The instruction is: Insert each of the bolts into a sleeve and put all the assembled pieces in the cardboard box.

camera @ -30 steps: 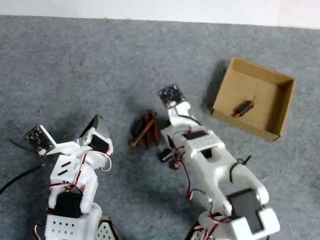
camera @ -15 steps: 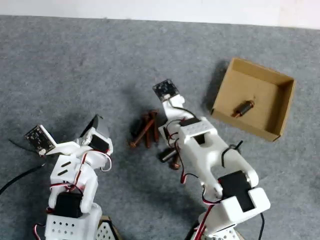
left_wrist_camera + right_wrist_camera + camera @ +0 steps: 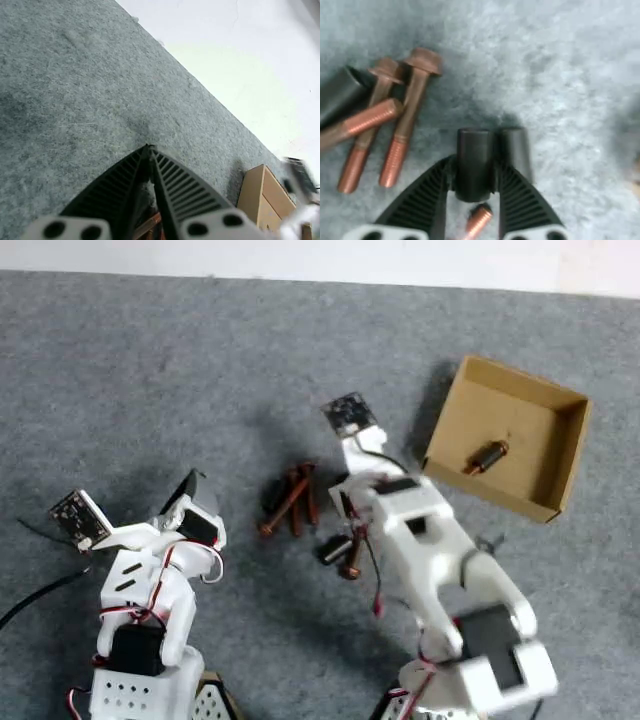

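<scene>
Right wrist view shows the right gripper pinching a sleeve, with loose bolts just beside the jaws. Its jaws have just closed, so mating looks next. The left gripper is closed.

Mottled grey felt covers the desk. The bolts beside the right hand are coppery brown with brighter threads. The sleeve between its ribbed black fingers is dull black. The box is plain tan cardboard.
</scene>
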